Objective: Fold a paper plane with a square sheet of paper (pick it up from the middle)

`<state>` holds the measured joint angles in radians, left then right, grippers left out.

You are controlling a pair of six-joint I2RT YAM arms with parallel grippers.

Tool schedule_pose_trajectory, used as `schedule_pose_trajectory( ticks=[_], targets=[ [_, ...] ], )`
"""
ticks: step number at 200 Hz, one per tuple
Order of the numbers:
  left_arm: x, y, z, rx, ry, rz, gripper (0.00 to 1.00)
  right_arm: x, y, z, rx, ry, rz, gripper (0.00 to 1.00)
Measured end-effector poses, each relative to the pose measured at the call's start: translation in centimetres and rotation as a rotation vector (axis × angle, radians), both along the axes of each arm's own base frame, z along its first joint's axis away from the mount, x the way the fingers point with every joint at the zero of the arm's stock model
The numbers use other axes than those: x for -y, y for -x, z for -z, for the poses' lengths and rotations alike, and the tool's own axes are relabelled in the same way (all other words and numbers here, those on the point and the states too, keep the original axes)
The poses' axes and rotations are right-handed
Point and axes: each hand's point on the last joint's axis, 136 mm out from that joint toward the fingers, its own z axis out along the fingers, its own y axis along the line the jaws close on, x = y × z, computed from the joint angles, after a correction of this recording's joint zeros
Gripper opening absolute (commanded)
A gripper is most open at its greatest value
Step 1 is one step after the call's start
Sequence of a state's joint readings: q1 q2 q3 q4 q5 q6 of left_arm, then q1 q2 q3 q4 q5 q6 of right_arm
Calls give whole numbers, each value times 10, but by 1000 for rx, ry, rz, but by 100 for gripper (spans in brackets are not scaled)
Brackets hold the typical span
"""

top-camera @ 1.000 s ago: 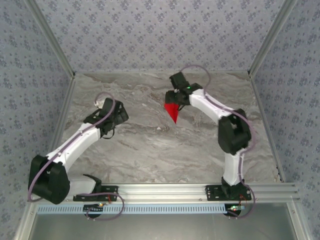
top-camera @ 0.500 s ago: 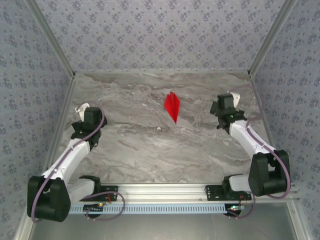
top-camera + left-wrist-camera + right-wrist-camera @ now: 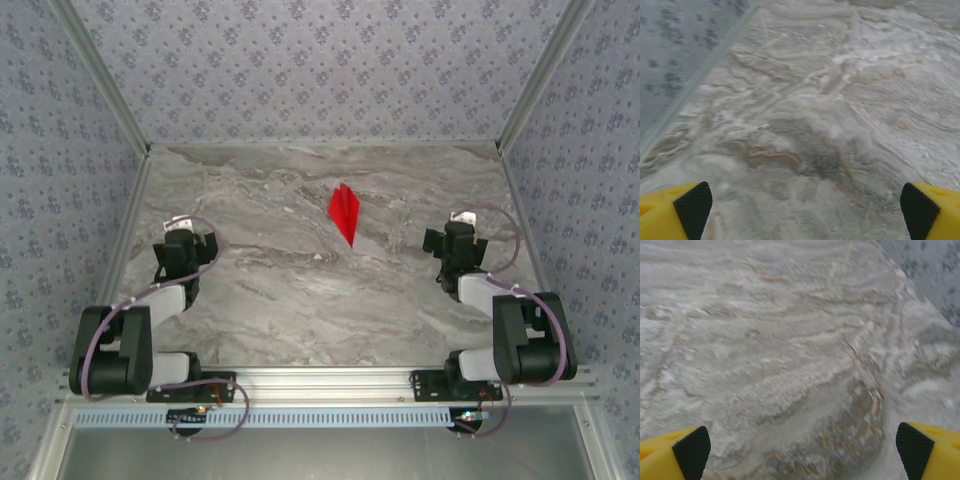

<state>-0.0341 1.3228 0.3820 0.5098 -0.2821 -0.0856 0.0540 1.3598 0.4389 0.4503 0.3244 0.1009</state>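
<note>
- Lying flat on the grey marble table [image 3: 280,290]: one slim, sharp-pointed, bright red paper plane [image 3: 345,212], with layered creased wings and the tip toward the near edge.
- Placed well apart from both claws: ahead and to the right of the left claw [image 3: 178,226], ahead and to the left of the right claw [image 3: 459,220], roughly between the two and touched by neither.
- Left claw: spread wide and holding nothing, with bare marble between its yellow fingers [image 3: 665,212] and their black pads.
- Right claw: also spread wide and empty, again with bare marble between its yellow fingers [image 3: 935,445].
- Progress, given as a judgement: folding looks complete, because the paper already has the full dart shape and rests released on the table.
- Left to do, probably: nothing on the paper itself, perhaps only parking of the arms, both already bent back close to their bases.
- Counted: one paper plane, two claws on two arms, one table.
</note>
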Motion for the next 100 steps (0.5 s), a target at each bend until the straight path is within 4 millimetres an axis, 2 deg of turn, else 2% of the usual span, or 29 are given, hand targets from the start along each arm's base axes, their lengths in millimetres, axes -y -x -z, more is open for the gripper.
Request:
schedule_pose_trajectory(
  ticks=[37,61,100],
  targets=[
    [11,-18,0,63,27,96,99,-7,-4,-5,79,3,-100,100],
    [15,-24,6,72,36,128,99,-5,-9,5,85,-9,-127,100],
    [20,-25,21,37,44,155,99,-13,-12,25,48,-29,-180,100]
  ],
)
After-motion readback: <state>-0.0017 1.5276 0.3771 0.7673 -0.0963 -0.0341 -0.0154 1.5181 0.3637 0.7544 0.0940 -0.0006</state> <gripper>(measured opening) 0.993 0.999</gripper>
